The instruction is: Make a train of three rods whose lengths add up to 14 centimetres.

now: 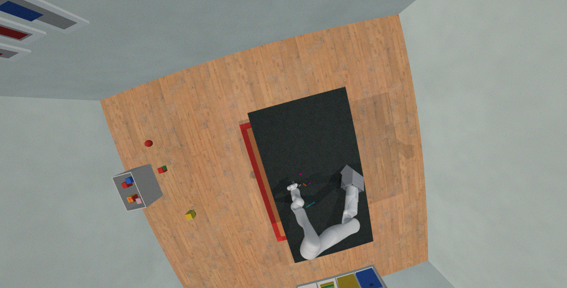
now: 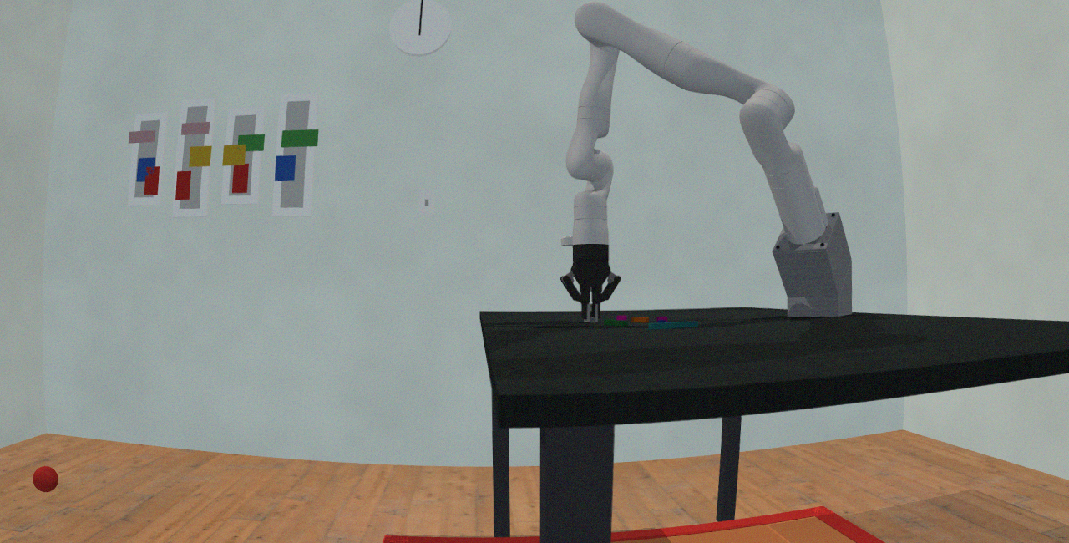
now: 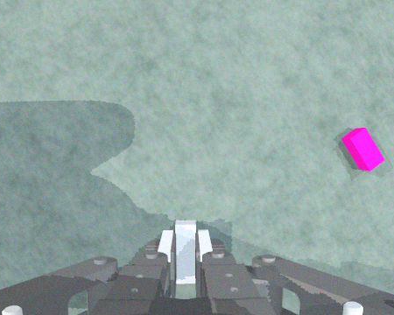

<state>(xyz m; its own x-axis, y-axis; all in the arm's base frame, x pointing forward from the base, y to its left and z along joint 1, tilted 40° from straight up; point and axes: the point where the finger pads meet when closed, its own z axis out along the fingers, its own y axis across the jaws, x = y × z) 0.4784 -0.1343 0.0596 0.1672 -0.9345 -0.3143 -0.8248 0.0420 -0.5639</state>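
Observation:
My gripper (image 2: pixel 591 315) (image 3: pixel 186 248) is low at the table (image 1: pixel 313 127) (image 2: pixel 747 360), its fingers closed about the sides of a grey rod (image 3: pixel 186 254). The rod lies lengthwise between the pads in the wrist view. A short magenta rod (image 3: pixel 362 150) lies apart at the right there, turned at a slant. In the exterior view a green rod (image 2: pixel 615 322) lies just right of the fingers, near an orange rod (image 2: pixel 640 320) (image 1: pixel 304 184). A magenta rod (image 1: pixel 300 173) (image 2: pixel 621 317) lies behind; another small magenta or violet rod (image 1: pixel 309 183) (image 2: pixel 662 319) lies beyond the orange one. A turquoise rod (image 1: pixel 310 204) (image 2: pixel 674 325) lies apart.
The arm's base (image 1: pixel 351 179) (image 2: pixel 814 271) stands on the table's far side from the gripper. The arm hides part of the table in the top view. A red-edged frame (image 1: pixel 257 175) lies on the floor beside the table's left edge.

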